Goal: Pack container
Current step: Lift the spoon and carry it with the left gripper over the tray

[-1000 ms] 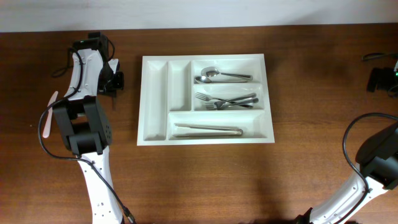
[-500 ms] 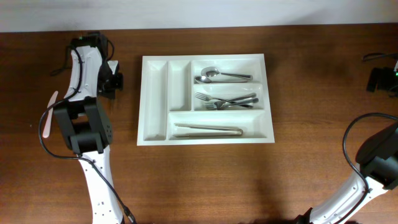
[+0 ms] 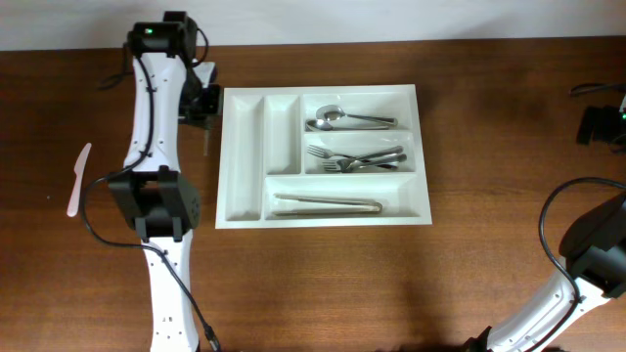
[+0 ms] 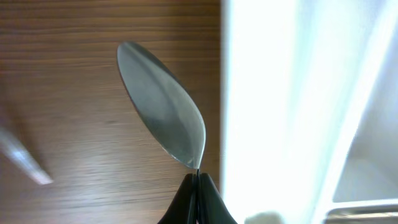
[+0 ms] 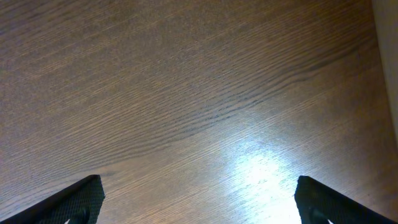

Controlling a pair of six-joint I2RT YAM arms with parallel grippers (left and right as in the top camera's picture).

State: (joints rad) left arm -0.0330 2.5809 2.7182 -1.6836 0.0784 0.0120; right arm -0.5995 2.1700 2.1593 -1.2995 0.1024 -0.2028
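Observation:
The white container [image 3: 242, 156] lies in the middle of the table, with its two narrow upright compartments bare. Two spoons [image 3: 337, 117], forks [image 3: 357, 156] and tongs [image 3: 328, 204] fill the three long ones. My left gripper [image 3: 205, 125] hovers just off the container's left rim, shut on a shiny metal utensil [image 4: 165, 112]. Its rounded, leaf-shaped end sticks out past the fingertips over the wood, and the container's wall [image 4: 261, 93] shows white beside it. My right gripper [image 3: 599, 124] is far off at the table's right edge, open over bare wood [image 5: 199, 205].
A pale pink plastic utensil [image 3: 78, 179] lies on the wood to the left of the left arm. The left arm stretches from the front edge up to the back left. A cable loops above the right arm's base at the lower right.
My left gripper has swung right, from well left of the container to its left rim, carrying the metal utensil. The arm's cable no longer crosses the pink utensil. The right arm has not moved.

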